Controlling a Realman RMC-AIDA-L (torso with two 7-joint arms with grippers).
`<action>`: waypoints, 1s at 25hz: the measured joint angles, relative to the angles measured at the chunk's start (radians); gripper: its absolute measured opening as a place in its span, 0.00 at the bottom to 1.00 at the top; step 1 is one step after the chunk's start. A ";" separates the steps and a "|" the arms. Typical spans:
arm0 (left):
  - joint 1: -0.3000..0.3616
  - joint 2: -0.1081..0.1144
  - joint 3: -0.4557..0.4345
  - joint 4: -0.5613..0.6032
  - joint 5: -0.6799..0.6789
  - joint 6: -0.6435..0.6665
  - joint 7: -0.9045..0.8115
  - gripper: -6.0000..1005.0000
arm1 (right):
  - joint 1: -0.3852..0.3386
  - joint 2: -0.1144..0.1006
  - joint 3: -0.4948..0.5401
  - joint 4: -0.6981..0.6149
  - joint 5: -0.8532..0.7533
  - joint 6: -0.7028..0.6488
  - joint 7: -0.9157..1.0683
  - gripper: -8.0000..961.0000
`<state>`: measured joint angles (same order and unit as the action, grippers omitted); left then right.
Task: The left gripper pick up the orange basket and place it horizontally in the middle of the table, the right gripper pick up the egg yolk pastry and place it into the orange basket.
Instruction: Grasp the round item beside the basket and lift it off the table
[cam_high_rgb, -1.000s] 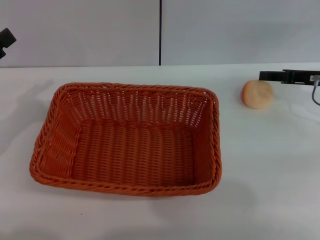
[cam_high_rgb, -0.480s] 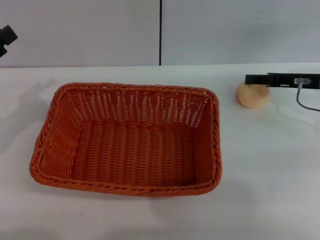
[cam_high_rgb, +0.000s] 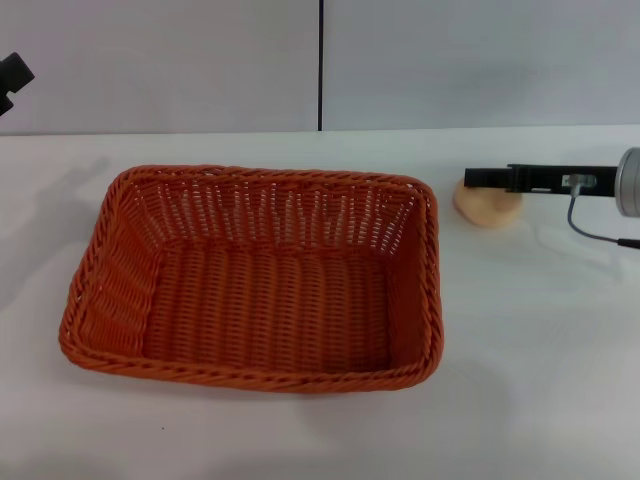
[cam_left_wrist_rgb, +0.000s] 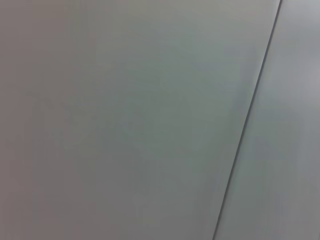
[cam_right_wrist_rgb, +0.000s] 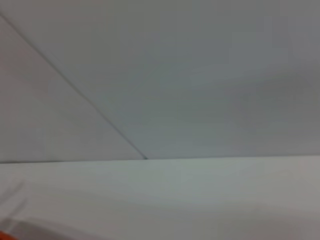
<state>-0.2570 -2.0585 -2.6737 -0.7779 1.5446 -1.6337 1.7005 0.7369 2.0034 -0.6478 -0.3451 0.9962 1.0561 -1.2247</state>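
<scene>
Pastry (cam_high_rgb: 487, 207) sits under the right gripper (cam_high_rgb: 478, 180), whose slim black fingers reach in level from the right edge of the head view and lie across the bun's top. Only a side-on line of the fingers shows, so I cannot tell how wide they stand or whether they truly clamp the bun; the pastry looks either just on the table (cam_high_rgb: 530, 340) or barely above it, and that too is unclear. Behind the fingers comes the grey-silver wrist at the frame's right edge, with a thin dark cable (cam_high_rgb: 590, 232) looping down from it over the white top.

Just left of the pastry, close but apart from it, stands the basket (cam_high_rgb: 255, 280). It rests flat on the table around the middle, long side running left to right, open side up, and nothing lies inside it.

The left gripper (cam_high_rgb: 12, 80) shows only as a small black tip at the far left edge of the head view, raised against the grey wall (cam_high_rgb: 160, 60) and well apart from the basket; its opening cannot be made out.

The wrist views show plain wall panels with a dark seam, and the right one also a strip of table.
</scene>
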 joint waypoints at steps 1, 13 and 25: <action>0.001 0.000 0.000 0.000 0.000 0.000 0.000 0.65 | 0.000 0.000 0.000 0.000 0.000 0.000 0.000 0.46; 0.001 0.000 -0.005 0.000 0.000 0.000 -0.003 0.65 | -0.097 0.030 0.008 -0.110 0.044 0.078 0.051 0.14; 0.003 0.000 -0.016 0.013 0.000 0.014 0.000 0.65 | -0.240 0.067 0.011 -0.395 0.111 0.237 0.143 0.10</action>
<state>-0.2537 -2.0586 -2.6901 -0.7645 1.5446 -1.6197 1.7001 0.4966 2.0703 -0.6366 -0.7398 1.1076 1.2929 -1.0818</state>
